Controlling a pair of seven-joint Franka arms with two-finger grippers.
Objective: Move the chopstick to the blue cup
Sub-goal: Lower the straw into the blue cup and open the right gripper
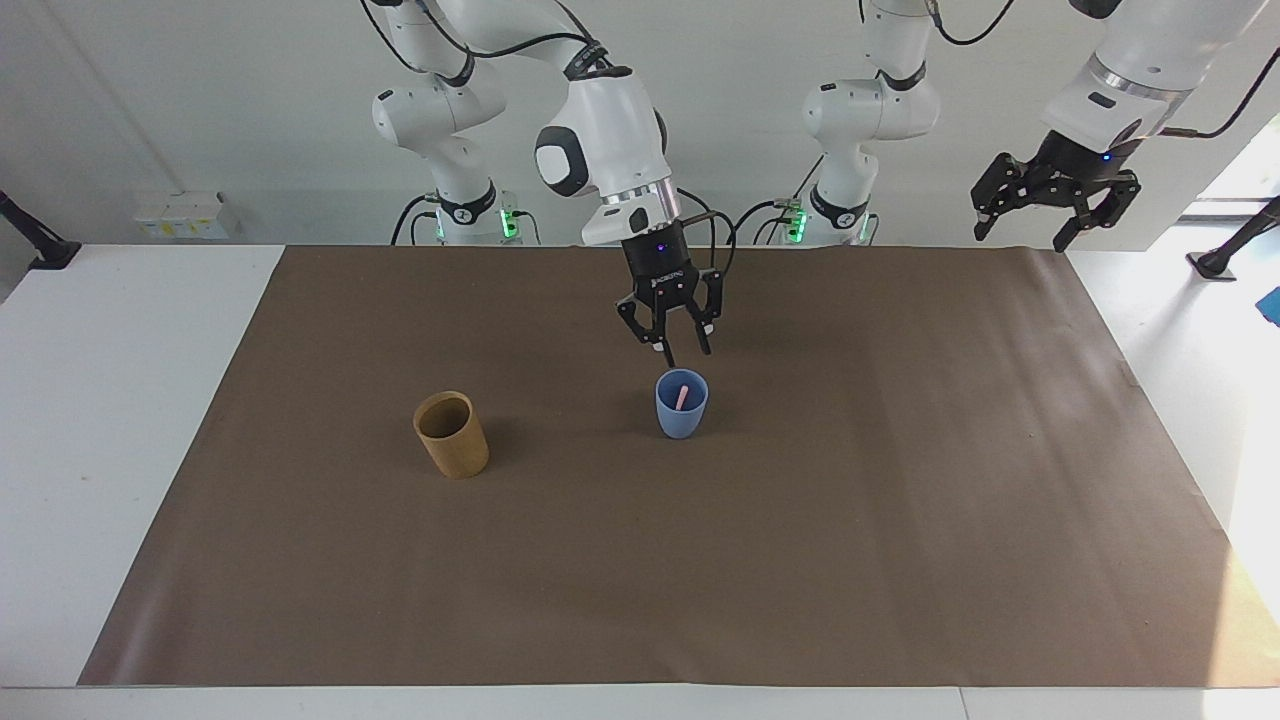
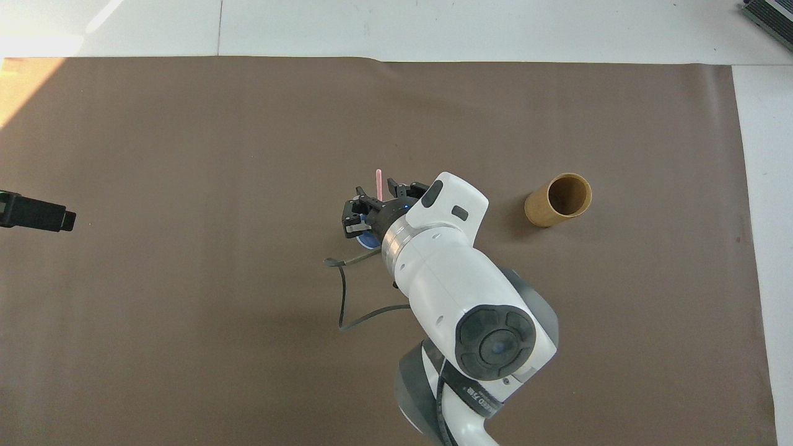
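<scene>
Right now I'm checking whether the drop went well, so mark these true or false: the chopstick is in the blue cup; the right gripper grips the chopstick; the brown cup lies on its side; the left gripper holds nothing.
1. The chopstick is in the blue cup. True: its pink end shows inside the rim.
2. The right gripper grips the chopstick. False: its fingers stand apart just above the cup, clear of the stick.
3. The brown cup lies on its side. False: it stands upright on the brown mat, toward the right arm's end of the table.
4. The left gripper holds nothing. True: it waits open, raised over the mat's edge.
</scene>
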